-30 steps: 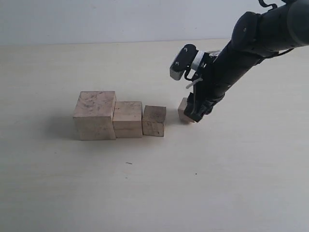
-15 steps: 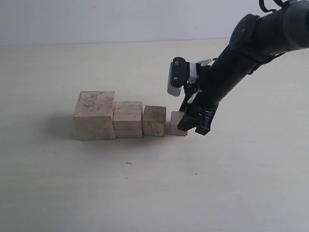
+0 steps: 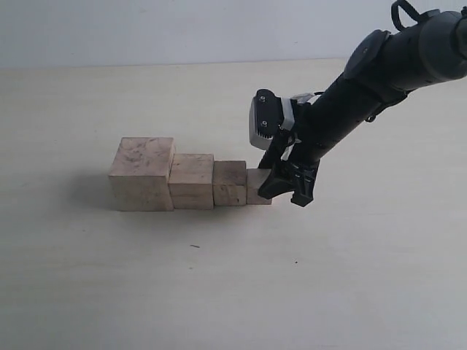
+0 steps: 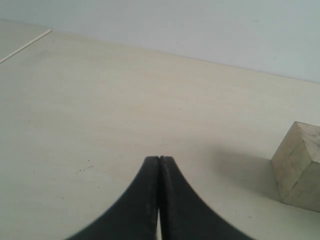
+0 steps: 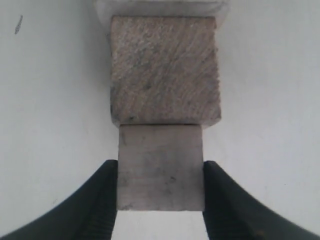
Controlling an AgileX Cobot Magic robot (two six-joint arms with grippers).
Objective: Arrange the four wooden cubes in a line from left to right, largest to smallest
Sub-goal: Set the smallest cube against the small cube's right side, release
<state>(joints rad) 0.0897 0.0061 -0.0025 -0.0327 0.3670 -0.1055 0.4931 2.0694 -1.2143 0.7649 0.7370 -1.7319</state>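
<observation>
Four pale wooden cubes stand in a row in the exterior view: the largest cube (image 3: 142, 173), the second cube (image 3: 191, 181), the third cube (image 3: 229, 182) and the smallest cube (image 3: 257, 186), all touching. My right gripper (image 3: 283, 188) is shut on the smallest cube (image 5: 161, 150), its fingers flat against two opposite sides. That cube's left face presses against the third cube (image 5: 165, 70). My left gripper (image 4: 159, 159) is shut with nothing in it, well above bare table, with the largest cube (image 4: 300, 167) off to one side. The left arm is outside the exterior view.
The pale table (image 3: 219, 277) runs on in front of and behind the row. A light wall (image 3: 182, 29) bounds its far edge. The black right arm (image 3: 379, 69) slants down from the upper right over the table.
My right gripper has carried the smallest cube leftwards, from a gap beside the third cube to touching it. The row has shifted very slightly left.
</observation>
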